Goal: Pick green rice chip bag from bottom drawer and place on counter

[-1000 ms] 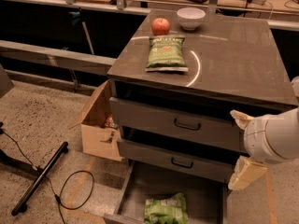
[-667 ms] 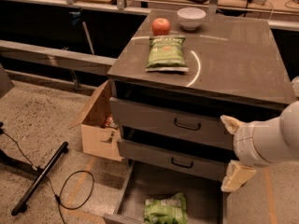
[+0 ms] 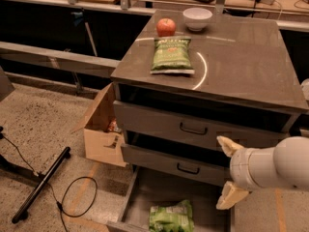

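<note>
The green rice chip bag (image 3: 171,218), bright glossy green, lies on the floor of the open bottom drawer (image 3: 145,195) at the frame's lower middle. My gripper (image 3: 227,173) is at the lower right, above the drawer's right side and in front of the closed drawer fronts. Its two pale fingers are spread apart and hold nothing. It is to the right of the bag and higher than it. The dark counter (image 3: 241,62) with a thin white curved line tops the cabinet.
On the counter lie a duller olive-green bag (image 3: 171,55), a red apple (image 3: 166,27) and a white bowl (image 3: 197,18). Two closed drawer fronts with black handles (image 3: 193,129) sit above the open drawer. A cardboard box (image 3: 101,129) stands left of the cabinet. A black stand and cable (image 3: 43,187) lie on the floor.
My gripper and arm have moved left and slightly down, nearer the open drawer. The bags have not moved.
</note>
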Available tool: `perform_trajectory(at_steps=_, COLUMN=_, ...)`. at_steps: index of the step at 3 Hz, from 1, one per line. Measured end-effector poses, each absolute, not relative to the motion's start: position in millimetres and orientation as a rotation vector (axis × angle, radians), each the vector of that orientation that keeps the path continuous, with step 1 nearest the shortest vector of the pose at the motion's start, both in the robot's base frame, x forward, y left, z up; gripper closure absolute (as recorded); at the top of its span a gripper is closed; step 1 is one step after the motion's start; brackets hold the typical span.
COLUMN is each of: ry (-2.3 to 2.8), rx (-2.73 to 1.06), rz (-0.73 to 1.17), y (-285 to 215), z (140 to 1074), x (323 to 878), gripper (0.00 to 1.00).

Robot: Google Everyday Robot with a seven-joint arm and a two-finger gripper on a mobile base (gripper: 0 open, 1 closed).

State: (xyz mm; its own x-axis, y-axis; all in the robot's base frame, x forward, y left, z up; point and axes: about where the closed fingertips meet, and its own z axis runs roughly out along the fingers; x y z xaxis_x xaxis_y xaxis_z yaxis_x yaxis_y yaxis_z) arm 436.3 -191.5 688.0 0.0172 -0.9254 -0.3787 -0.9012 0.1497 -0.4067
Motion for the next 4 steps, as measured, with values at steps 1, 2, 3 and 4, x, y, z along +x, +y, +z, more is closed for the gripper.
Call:
perform_trajectory(at_steps=1, ry=1.826, rx=-1.758, rz=-0.02, y=-183, z=644, x=431, gripper=0.0)
perform_trajectory(at_steps=2, ry=1.814, rx=-1.815, rz=0.004, y=-168, z=601, x=437, gripper=0.0)
perform_trajectory(at_steps=3, ry=1.809, rx=-1.817, rz=0.004, y=-167, z=604, x=436, gripper=0.0)
perform_trajectory(at_steps=4, ry=1.81, rx=-1.816, rz=0.004, y=-168, z=604, x=436, gripper=0.0)
